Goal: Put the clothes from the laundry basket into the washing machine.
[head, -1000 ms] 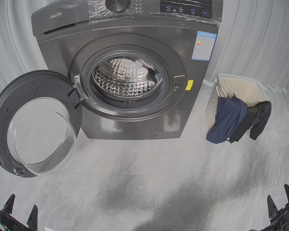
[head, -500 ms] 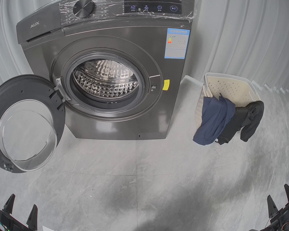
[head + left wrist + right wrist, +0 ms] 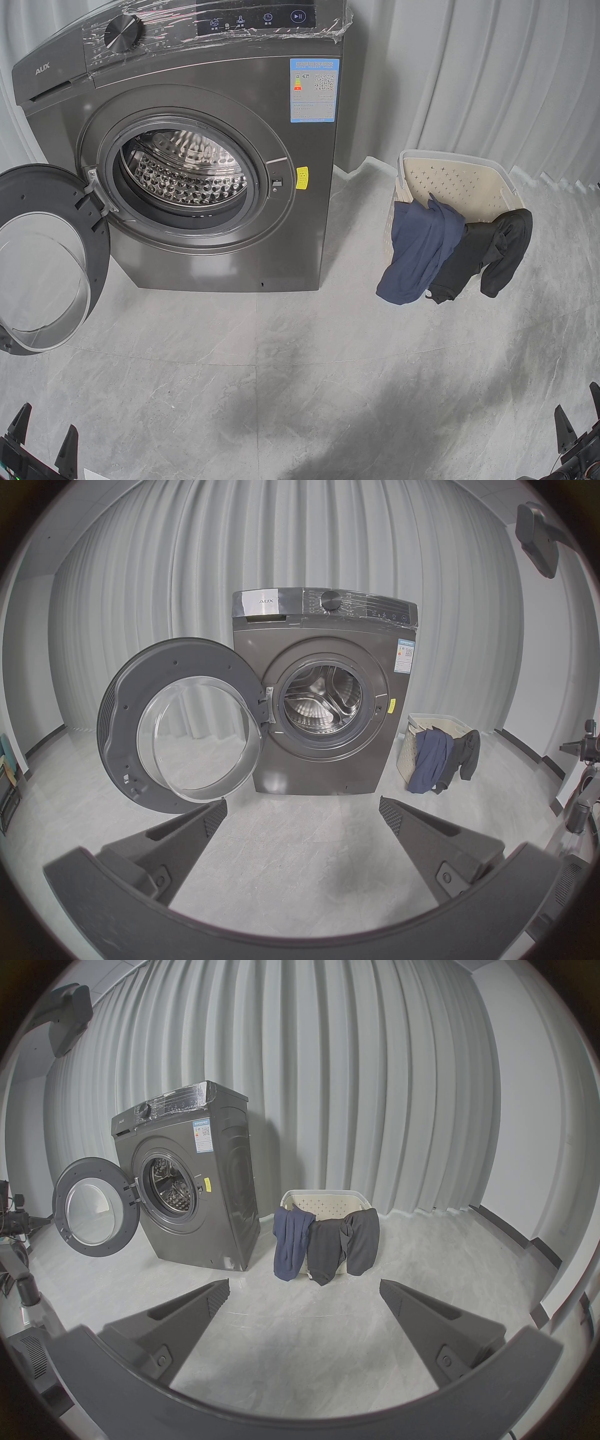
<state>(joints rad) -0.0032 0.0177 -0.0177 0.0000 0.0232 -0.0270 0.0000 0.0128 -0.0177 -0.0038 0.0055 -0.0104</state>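
- The left end effector [image 3: 44, 431] and the right end effector [image 3: 576, 409] sit low and near, fingers wide apart
- A blue piece of clothing [image 3: 417, 250] and a black piece of clothing [image 3: 481, 253] hang over the front rim of the laundry basket [image 3: 465, 178]
- The washing machine [image 3: 206, 269] stands beside the basket, its round door [image 3: 37, 187] swung wide open

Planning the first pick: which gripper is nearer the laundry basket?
Right. The right gripper is in front of the laundry basket; the left gripper is over by the washer door.
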